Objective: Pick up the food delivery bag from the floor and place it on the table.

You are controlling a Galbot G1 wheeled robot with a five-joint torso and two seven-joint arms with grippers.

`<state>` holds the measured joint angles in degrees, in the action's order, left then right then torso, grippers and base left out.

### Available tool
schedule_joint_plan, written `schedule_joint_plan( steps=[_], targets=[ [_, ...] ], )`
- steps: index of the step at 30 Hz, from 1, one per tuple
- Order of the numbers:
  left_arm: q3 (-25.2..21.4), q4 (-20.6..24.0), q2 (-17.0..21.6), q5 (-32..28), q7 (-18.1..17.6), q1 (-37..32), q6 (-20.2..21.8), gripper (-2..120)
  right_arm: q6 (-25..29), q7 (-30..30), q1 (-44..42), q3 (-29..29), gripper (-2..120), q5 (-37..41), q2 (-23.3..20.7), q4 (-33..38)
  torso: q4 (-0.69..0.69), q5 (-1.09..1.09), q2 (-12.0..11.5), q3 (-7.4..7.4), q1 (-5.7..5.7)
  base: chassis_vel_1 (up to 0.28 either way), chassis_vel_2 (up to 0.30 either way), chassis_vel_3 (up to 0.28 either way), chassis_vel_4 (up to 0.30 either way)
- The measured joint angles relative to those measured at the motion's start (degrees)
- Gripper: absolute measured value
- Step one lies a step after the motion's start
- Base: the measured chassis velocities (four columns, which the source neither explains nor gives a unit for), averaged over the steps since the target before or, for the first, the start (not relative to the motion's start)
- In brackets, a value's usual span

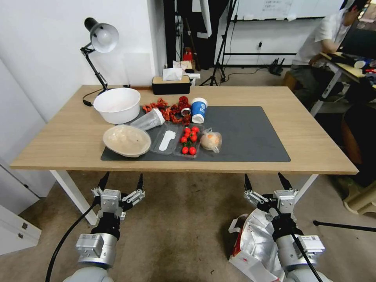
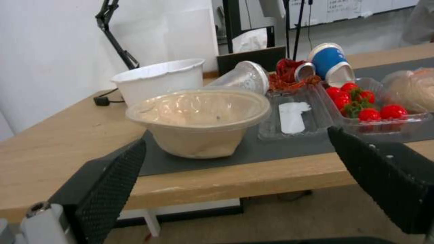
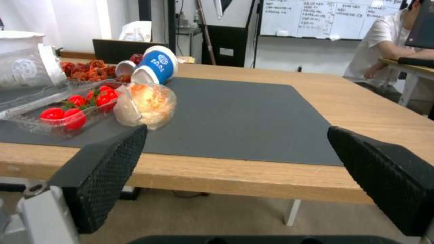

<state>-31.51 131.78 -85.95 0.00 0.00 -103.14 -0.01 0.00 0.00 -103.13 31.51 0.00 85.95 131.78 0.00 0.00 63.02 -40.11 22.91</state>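
white wall [image 1: 47,47], desk lamp [image 1: 102,37], whiteboard [image 3: 325,17]

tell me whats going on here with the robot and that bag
The robot faces the table, both arms held low in front of its near edge. The left tool and the right tool are open and hold nothing. The food delivery bag sits on the floor under the right arm, not yet picked up. The mat has free space on its right half.
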Motion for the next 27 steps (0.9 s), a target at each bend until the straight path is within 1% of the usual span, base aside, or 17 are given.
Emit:
schedule_joint_plan(
  steps=[10, 11, 12, 13, 14, 15, 17, 18, 20, 21, 22, 24, 27],
  targets=[
    [0.0, 0.0, 0.0, 0.0, 0.0, 0.0, 0.0, 100, 0.0, -0.01, 0.12, 0.09, 100, 0.09, -0.09, -0.01, -0.01, 0.0, 0.0, 0.0, 0.01, 0.0, 0.0, 0.0, 0.0],
    [0.0, -0.06, 0.28, -0.26, -0.07, 0.38, -0.08, 100, 0.11, 0.12, 1.62, 1.7, 100, 1.09, -1.08, -0.15, -0.02, 0.03, 0.0, 0.0, 0.0, 0.0, 0.0, 0.0, 0.0],
    [-0.02, -0.12, 0.43, -0.41, -0.11, 0.55, -0.14, 100, 0.19, 0.27, 2.37, 2.53, 100, 1.47, -1.53, -0.21, -0.02, 0.01, 0.01, 0.0, 0.0, 0.0, 0.0, 0.0, 0.0],
    [-0.18, -0.92, 1.65, -1.79, -0.55, 2.06, -0.52, 100, 0.31, 0.67, 4.69, 4.22, 100, 2.39, -2.57, -0.11, 0.07, -0.02, 0.0, 0.0, 0.0, 0.0, 0.0, 0.0, 0.0],
    [-0.18, -0.92, 1.65, -1.79, -0.55, 2.06, -0.52, 100, 0.31, 0.67, 4.69, 4.22, 100, 2.39, -2.57, -0.11, 0.07, -0.02, 0.0, 0.0, 0.0, 0.0, 0.0, 0.0, 0.0],
    [-0.51, -1.96, 3.53, -3.68, -1.22, 4.29, -1.19, 100, -0.49, 0.8, 5.35, 4.62, 100, 2.83, -2.86, 0.15, 0.02, 0.04, 0.0, -0.01, 0.0, 0.0, 0.0, 0.0, 0.0],
    [-1.07, -4.01, 7.05, -7.42, -2.53, 8.61, -2.47, 100, -1.26, 0.98, 5.84, 4.83, 100, 3.53, -3.2, 0.54, -0.02, -0.02, 0.0, -0.01, 0.03, 0.0, 0.0, 0.0, 0.0],
    [-1.07, -4.01, 7.05, -7.42, -2.53, 8.61, -2.47, 100, -1.26, 0.98, 5.84, 4.83, 100, 3.53, -3.2, 0.54, -0.02, -0.02, 0.0, -0.01, 0.03, 0.0, 0.0, 0.0, 0.0],
    [-1.89, -6.66, 11.67, -12.21, -4.24, 14.16, -4.07, 100, -1.42, 1.06, 6.02, 4.82, 100, 3.95, -3.27, 0.76, -0.02, -0.02, 0.0, -0.01, 0.02, 0.0, 0.0, 0.0, 0.0],
    [-2.11, -7.23, 12.8, -13.74, -4.58, 15.49, -4.61, 100, -1.45, 1.08, 6.09, 4.81, 100, 3.98, -3.27, 0.83, -0.05, 0.0, 0.0, 0.0, 0.03, 0.0, 0.0, 0.0, 0.0],
    [-2.11, -7.23, 12.8, -13.74, -4.58, 15.49, -4.61, 100, -1.45, 1.08, 6.09, 4.81, 100, 3.98, -3.27, 0.83, -0.05, 0.0, 0.0, 0.0, 0.03, 0.0, 0.0, 0.0, 0.0],
    [-2.11, -8.01, 13.9, -16.11, -4.45, 16.24, -5.82, 100, -1.46, 1.05, 6.23, 4.73, 100, 3.98, -3.27, 0.83, 0.0, 0.0, 0.0, -0.01, 0.02, 0.0, 0.0, 0.0, 0.0],
    [-2.1, -8.23, 14.06, -16.58, -4.13, 16.08, -6.53, 100, -1.44, 1.02, 6.28, 4.65, 100, 3.98, -3.24, 0.83, 0.01, 0.0, 0.0, -0.01, 0.02, 0.0, 0.0, 0.0, 0.0]
  ],
)
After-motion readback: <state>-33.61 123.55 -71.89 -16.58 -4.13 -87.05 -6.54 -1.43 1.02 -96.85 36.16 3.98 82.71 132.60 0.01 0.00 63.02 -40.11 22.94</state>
